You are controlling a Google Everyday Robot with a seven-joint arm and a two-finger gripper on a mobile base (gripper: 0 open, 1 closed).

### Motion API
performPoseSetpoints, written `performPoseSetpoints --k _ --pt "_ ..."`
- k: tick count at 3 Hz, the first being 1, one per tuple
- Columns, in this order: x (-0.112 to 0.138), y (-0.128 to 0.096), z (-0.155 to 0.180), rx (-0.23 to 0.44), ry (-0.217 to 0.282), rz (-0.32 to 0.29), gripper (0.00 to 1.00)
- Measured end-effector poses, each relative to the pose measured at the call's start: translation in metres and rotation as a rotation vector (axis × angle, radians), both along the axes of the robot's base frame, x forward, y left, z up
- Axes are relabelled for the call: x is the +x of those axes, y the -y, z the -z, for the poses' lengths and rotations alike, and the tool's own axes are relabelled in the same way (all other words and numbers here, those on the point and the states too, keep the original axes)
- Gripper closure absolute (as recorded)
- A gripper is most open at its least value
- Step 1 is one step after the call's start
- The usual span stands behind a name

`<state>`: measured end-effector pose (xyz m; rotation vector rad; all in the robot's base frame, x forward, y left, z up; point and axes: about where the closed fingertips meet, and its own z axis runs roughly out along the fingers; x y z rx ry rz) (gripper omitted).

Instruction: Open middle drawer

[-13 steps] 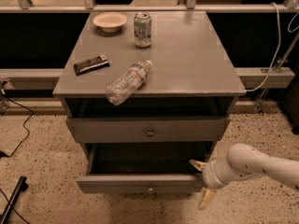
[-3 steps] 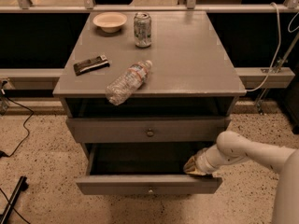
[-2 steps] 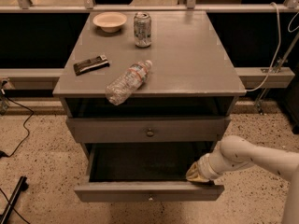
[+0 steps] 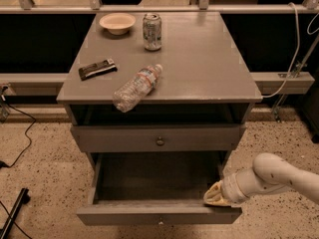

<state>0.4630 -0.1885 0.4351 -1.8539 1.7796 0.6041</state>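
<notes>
The middle drawer [image 4: 124, 216] is the grey one pulled out towards me below the upper drawer, its dark inside showing. Its small knob [image 4: 160, 221] is just visible at the centre of the front, near the picture's lower edge. My gripper [image 4: 216, 195] sits at the right end of this drawer, against the inner side of its front panel. The white arm [image 4: 279, 176] reaches in from the right. The upper drawer [image 4: 99, 138] with its brass knob [image 4: 159, 141] is partly open. A third drawer is hidden.
On the cabinet top [image 4: 209, 68] lie a plastic bottle [image 4: 135, 87] on its side near the front edge, a can [image 4: 152, 31], a bowl [image 4: 117, 22] and a dark snack bar [image 4: 96, 68]. Cables [image 4: 15, 158] run on the floor at left. A white cable [image 4: 294, 44] hangs at right.
The middle drawer has slid further out towards me. My gripper moved with its front panel, from beside the drawer's right corner to inside that corner.
</notes>
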Motion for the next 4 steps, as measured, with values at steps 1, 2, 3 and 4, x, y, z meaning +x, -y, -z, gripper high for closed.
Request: performPoseSetpoints --k 1,2,3,4 --pt "-0.022 -0.001 -0.011 0.079 -0.027 -0.083 1.0" --pt "-0.014 -0.007 -0.026 0.123 0.023 -0.124 1.0" --pt "0.008 -0.026 -0.038 0.144 0.115 -0.159 1.0" --pt "0.026 -0.047 -0.036 0.11 0.179 -0.186 1.0"
